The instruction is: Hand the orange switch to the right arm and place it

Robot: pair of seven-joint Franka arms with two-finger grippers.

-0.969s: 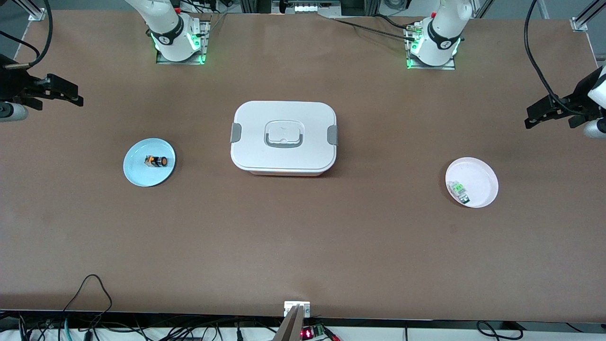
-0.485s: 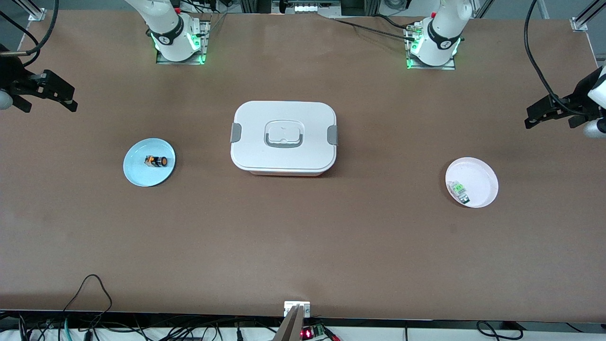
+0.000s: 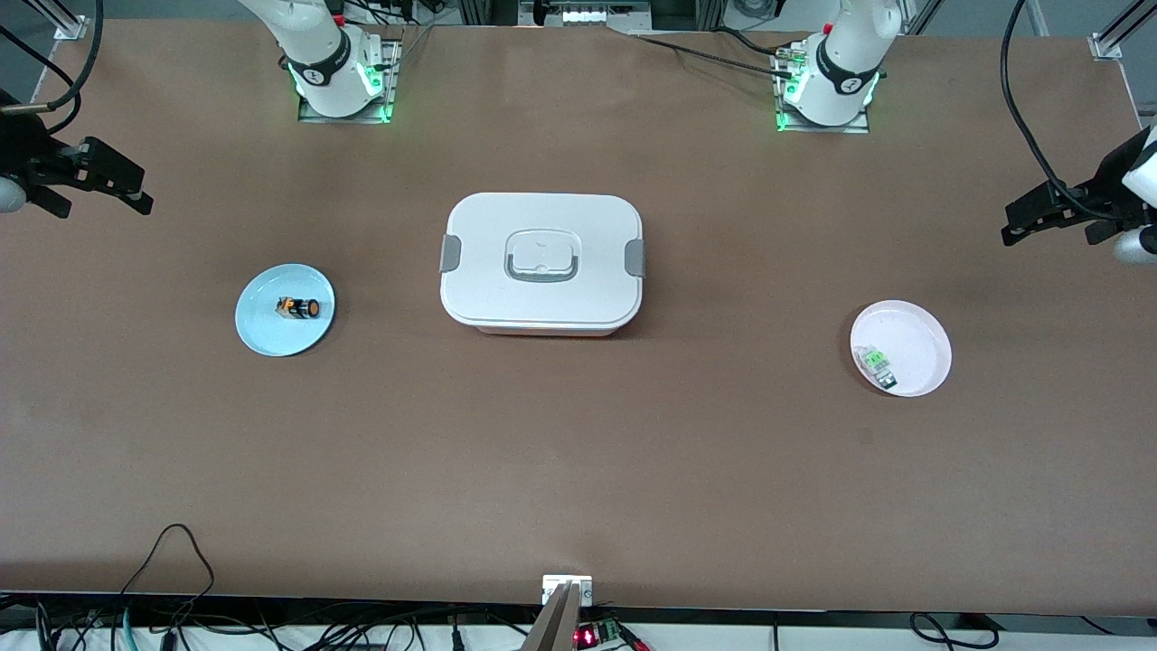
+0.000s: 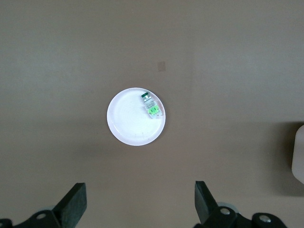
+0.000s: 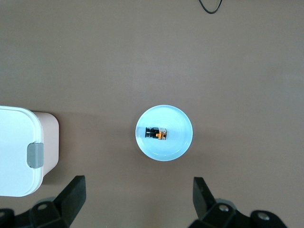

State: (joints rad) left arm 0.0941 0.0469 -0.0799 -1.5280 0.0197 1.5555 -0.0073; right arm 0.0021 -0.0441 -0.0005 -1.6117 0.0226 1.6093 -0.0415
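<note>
Orange switch [image 3: 298, 308] lies on its side in the middle of my blue plate [image 3: 262, 334], toward my right arm's end of the table; nothing holds it. My right wrist view shows the same: switch [image 5: 156, 133] on the plate [image 5: 178, 142], with a corner of the white box [image 5: 19, 152] beside it.

My right gripper [image 3: 126, 185] hangs in the air over the table's edge at that end, jaws spread wide and empty; both black fingers [image 5: 71, 197] show well apart in the wrist view.

My left gripper [image 3: 1039, 212] hangs over the other end of the table, jaws also wide and empty, fingers [image 4: 73, 204] far apart. Under its camera sits the white plate [image 4: 126, 123] with a small green-and-clear part [image 4: 151, 105] lying near its rim. In the front view that plate [image 3: 922, 339] is toward my left arm's end, the part [image 3: 875, 363] on it.

The box [image 3: 542, 262], lid on, stands mid-table between the two plates, well apart from both.
</note>
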